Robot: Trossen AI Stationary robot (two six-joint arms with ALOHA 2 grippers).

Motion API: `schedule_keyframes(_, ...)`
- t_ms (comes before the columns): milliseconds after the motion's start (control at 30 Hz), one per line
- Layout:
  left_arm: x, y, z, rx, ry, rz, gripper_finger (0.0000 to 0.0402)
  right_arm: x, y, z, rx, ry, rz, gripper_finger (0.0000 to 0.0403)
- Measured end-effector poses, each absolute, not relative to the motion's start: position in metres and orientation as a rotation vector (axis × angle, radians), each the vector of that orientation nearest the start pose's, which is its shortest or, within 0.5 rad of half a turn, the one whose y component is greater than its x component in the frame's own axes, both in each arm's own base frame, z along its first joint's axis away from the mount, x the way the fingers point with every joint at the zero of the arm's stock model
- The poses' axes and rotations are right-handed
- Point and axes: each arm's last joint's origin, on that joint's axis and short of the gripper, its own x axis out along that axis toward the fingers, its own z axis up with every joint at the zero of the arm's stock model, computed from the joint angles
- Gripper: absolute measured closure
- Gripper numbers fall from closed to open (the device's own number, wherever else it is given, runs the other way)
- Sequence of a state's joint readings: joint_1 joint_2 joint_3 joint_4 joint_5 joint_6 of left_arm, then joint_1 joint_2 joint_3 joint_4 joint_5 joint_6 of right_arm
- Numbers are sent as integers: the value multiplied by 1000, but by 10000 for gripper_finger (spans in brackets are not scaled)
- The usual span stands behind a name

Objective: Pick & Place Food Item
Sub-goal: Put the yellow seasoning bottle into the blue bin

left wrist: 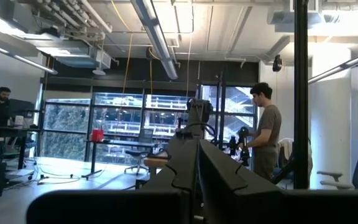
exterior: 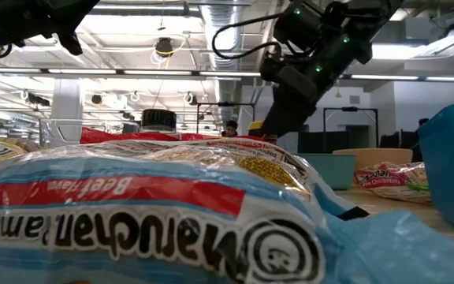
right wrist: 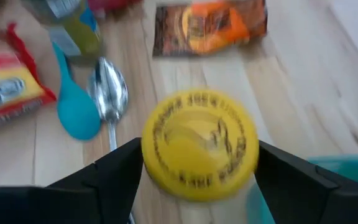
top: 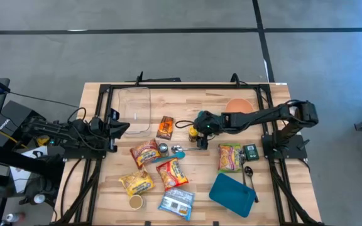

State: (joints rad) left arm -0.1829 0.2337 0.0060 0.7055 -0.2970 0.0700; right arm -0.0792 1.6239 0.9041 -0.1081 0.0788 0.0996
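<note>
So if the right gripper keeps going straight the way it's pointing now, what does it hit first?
Most likely the yellow jar lid. The right gripper has its jaws open on either side of the lid, seemingly just above it, so going straight on should bring it onto the jar. Depth is hard to judge.

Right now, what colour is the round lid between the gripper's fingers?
Yellow. The lid shows best in the right wrist view, between the right gripper fingers.

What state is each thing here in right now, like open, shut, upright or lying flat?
Right gripper: open, fingers either side of the yellow lid.
Yellow-lidded jar: upright, lid on.
Left gripper: shut, holding nothing, at the table's left edge.
Clear container: open-topped, nothing inside.
Metal spoon: lying flat.
Orange packet: lying flat.
</note>
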Motion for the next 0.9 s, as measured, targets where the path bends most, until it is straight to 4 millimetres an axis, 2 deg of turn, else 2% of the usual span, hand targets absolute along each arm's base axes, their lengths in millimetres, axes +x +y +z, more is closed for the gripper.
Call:
schedule_keyframes(233,100,-10,212,-45,-460,128,389,325,-28,169,91,844,-189,117)
schedule_keyframes(900,100,-10,212,-44,-460,127,389,327,-28,172,99,818,-192,117)
